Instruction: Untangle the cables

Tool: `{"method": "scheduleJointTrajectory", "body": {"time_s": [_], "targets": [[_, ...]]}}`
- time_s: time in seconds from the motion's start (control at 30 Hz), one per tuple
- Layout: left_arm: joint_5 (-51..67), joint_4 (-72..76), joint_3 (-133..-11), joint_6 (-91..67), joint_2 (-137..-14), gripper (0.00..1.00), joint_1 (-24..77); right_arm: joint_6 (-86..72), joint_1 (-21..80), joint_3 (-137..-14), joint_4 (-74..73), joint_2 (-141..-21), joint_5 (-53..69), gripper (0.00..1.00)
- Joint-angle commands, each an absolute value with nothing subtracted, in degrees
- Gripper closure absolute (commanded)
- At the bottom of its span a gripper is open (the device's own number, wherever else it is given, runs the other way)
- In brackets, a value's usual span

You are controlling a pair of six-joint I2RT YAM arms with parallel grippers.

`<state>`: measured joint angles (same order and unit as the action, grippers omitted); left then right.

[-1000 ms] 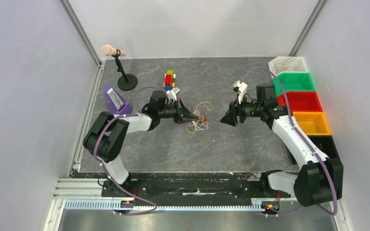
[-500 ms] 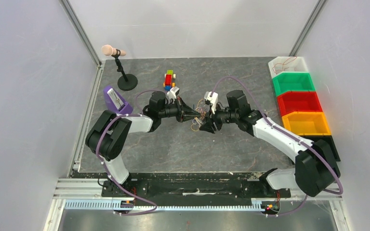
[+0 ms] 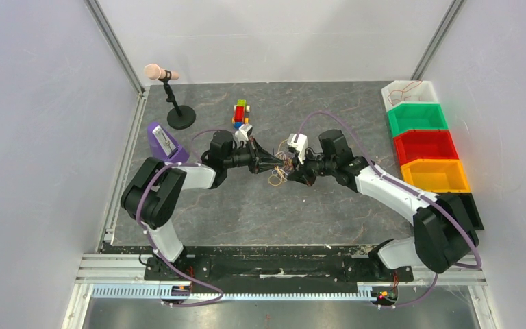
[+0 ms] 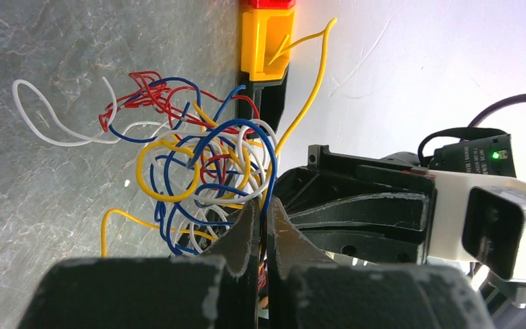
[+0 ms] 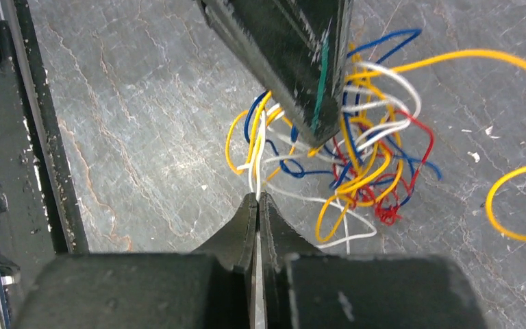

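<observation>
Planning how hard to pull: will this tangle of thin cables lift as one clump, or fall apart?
Probably as one clump: the cables loop through each other repeatedly. They look thin and light, so loose ends should sag and trail. The curls they hold in the air suggest some springiness.

Small print on the black module [image 4: 474, 155] beside the green light [image 4: 498, 155] is unreadable.

Cables [image 3: 276, 179] too small overhead to tell strands apart.
</observation>
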<state>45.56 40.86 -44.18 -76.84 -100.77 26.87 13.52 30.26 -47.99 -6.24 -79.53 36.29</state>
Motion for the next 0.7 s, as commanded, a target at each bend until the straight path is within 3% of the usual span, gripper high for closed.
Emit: {"method": "scheduleJointTrajectory", "body": {"time_s": [0.0,0.13,0.27,0.33,0.53,0.67], "targets": [[45.6,41.7,-43.8,-76.5,-97.4,0.94,24.9,16.1,30.4,-48.0,-9.8,-76.5,32.6,1.00],[43.5,34.3,-41.7,-71.1,-94.3,0.74,22.2,16.4,29.4,-48.0,-10.1,-70.1,24.5,1.00],[40.2,25.2,-39.6,-65.8,-92.0,0.70,20.1,16.4,27.9,-51.5,-10.2,-65.0,18.6,1.00],[38.8,21.2,-39.1,-62.6,-91.2,0.71,19.4,16.6,27.1,-54.4,-9.9,-63.2,15.8,1.00],[35.4,13.0,-38.8,-55.9,-90.0,0.93,18.6,15.7,25.1,-63.6,-7.1,-60.6,14.8,1.00],[35.8,12.6,-38.7,-52.5,-89.2,0.98,18.5,14.0,25.0,-69.8,-5.2,-61.2,15.9,1.00]]}}
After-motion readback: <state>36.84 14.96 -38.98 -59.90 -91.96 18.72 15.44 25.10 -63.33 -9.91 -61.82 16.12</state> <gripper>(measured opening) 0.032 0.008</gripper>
